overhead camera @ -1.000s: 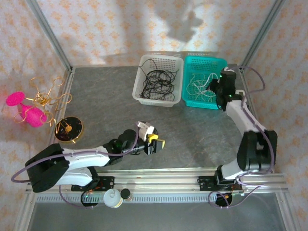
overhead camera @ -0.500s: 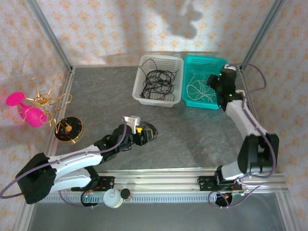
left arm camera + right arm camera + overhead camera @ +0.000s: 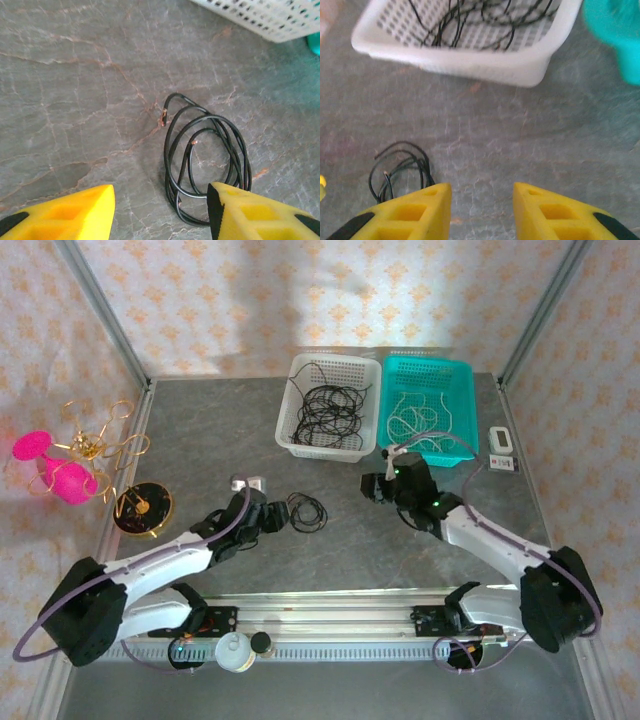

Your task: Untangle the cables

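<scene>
A small coil of black cable (image 3: pixel 307 512) (image 3: pixel 207 160) lies flat on the grey table. My left gripper (image 3: pixel 279 519) (image 3: pixel 160 215) sits just left of it, open, its right finger (image 3: pixel 260 215) over the coil's near edge without holding it. My right gripper (image 3: pixel 372 490) (image 3: pixel 482 210) hovers open to the right of the coil, nothing between its fingers; the black cable (image 3: pixel 400 170) lies beside its left finger. More black cables (image 3: pixel 325 405) fill the white basket (image 3: pixel 297 445) (image 3: pixel 485 70). White cables (image 3: pixel 415 420) lie in the teal basket (image 3: pixel 462 375).
A round black-and-gold disc (image 3: pixel 143 508) sits at the table's left edge, with a gold wire ornament (image 3: pixel 95 445) and pink pieces (image 3: pixel 60 475) beyond it. A small white device (image 3: pixel 502 445) lies right of the teal basket (image 3: pixel 615 40). Bare table lies between the arms.
My right arm swung from above the teal basket down to the table's middle and opened. My left gripper drew back left, leaving the black coil on the table.
</scene>
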